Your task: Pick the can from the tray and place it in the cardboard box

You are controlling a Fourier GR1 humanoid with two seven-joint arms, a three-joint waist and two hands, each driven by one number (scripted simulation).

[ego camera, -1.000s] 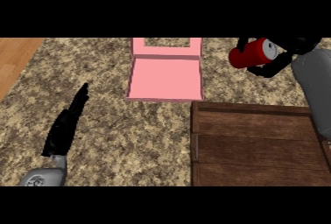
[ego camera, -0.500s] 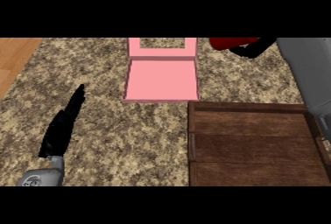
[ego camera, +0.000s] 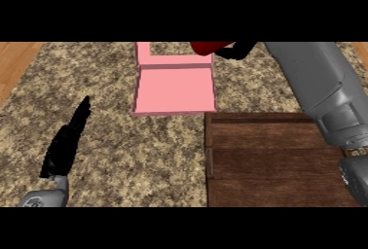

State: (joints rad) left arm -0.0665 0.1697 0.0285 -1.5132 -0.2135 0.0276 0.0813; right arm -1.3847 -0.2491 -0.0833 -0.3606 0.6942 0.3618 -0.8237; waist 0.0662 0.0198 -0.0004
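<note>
A red can [ego camera: 207, 47] shows at the view's top edge, only its lower part visible. My right hand [ego camera: 239, 49] is curled round it, the grey forearm stretching up along the right side. The can hangs over the far right corner of the pink box [ego camera: 174, 90], whose open compartment [ego camera: 174, 52] lies at the front with its flap spread away from me. The dark wooden tray [ego camera: 277, 158] sits at the lower right with nothing on it. My left hand [ego camera: 67, 143] rests open at the lower left, fingers straight and pointing away.
The speckled stone counter [ego camera: 108, 73] runs under everything. A strip of wooden floor [ego camera: 13, 56] shows at the far left edge and another at the top right corner.
My right hand has carried the red can leftward and farther back, from right of the box to over its far right corner. The left hand has not moved.
</note>
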